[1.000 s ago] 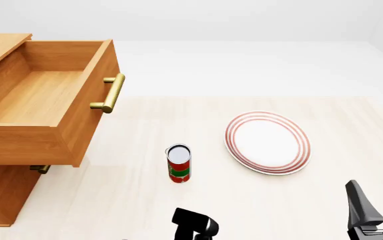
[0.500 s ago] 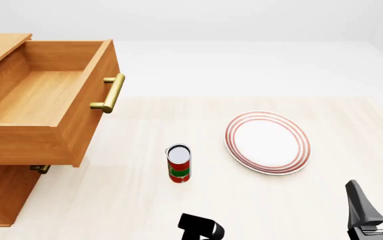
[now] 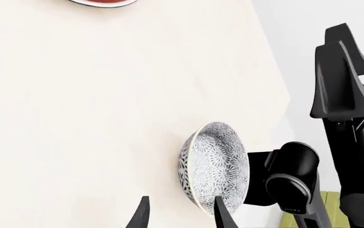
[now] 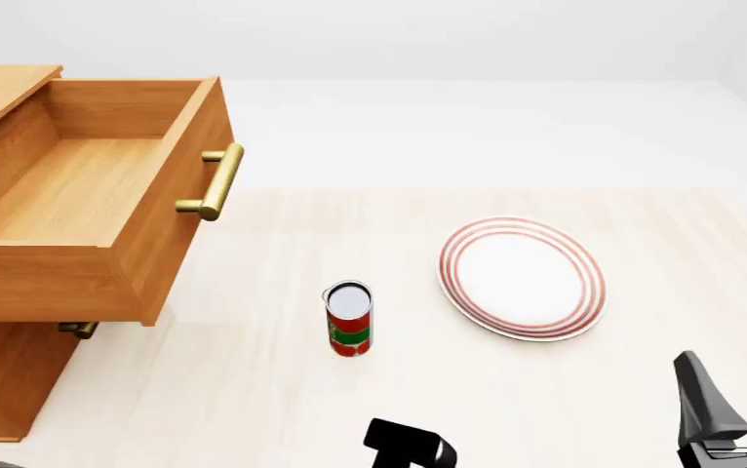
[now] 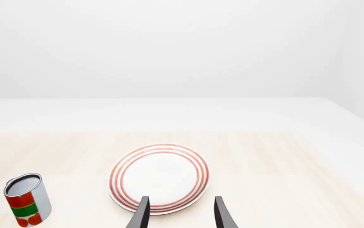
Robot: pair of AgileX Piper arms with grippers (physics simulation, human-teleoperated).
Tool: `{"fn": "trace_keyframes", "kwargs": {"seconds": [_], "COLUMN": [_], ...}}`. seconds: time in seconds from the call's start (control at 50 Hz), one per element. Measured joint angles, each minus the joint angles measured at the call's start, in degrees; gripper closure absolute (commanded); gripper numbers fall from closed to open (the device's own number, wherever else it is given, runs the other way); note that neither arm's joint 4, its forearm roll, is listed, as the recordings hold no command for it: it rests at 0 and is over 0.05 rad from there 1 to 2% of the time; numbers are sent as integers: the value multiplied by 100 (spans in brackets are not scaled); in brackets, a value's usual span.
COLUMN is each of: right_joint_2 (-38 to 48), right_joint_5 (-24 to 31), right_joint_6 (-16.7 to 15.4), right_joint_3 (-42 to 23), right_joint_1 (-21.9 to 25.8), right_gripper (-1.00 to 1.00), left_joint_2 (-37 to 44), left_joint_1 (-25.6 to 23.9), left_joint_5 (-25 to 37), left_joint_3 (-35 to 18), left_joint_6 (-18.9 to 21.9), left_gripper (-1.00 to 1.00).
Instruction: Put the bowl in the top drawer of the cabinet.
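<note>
In the left wrist view the bowl [image 3: 215, 170], white with small dark flowers, rests on the pale table close to its edge. My left gripper [image 3: 182, 216] is open, and one fingertip [image 3: 223, 216] overlaps the bowl's rim; I cannot tell if they touch. The front view hides the bowl and shows only a black part of the left arm [image 4: 409, 447] at the bottom edge. The cabinet [image 4: 3, 380] stands at the left with its top drawer [image 4: 74, 205] pulled out and empty, brass handle [image 4: 217, 181] facing right. My right gripper [image 4: 742, 390] is open at the lower right, holding nothing.
A red, green and white can [image 4: 349, 319] stands upright mid-table. A flat white plate with red rings [image 4: 522, 278] lies to its right, ahead of the right gripper [image 5: 180, 216]. The lower drawer's handle [image 4: 77, 330] peeks out under the open drawer. The right arm [image 3: 343, 104] shows beside the bowl.
The black part of the left arm has slid rightwards and lower along the front view's bottom edge. The right gripper, can, plate and drawer have not moved.
</note>
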Motion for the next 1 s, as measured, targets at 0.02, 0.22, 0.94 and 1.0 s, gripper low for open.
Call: {"fn": "trace_keyframes", "kwargs": {"seconds": [0.02,0.22,0.94,1.0], "right_joint_2": [0,0,0,0], "right_joint_5": [0,0,0,0], "right_joint_6": [0,0,0,0], "right_joint_3": [0,0,0,0], "right_joint_1": [0,0,0,0], "right_gripper": [-100,-100,-100,-100], "left_joint_2": [6,60,473,518], "left_joint_1": [-1,-17,-194,-216], "left_joint_5": [20,166,1,-26], "left_joint_3": [-17,-152,-310,-322], "left_joint_6": [9,73,-70,-92], "left_gripper": [-100,-100,-100,-100]}}
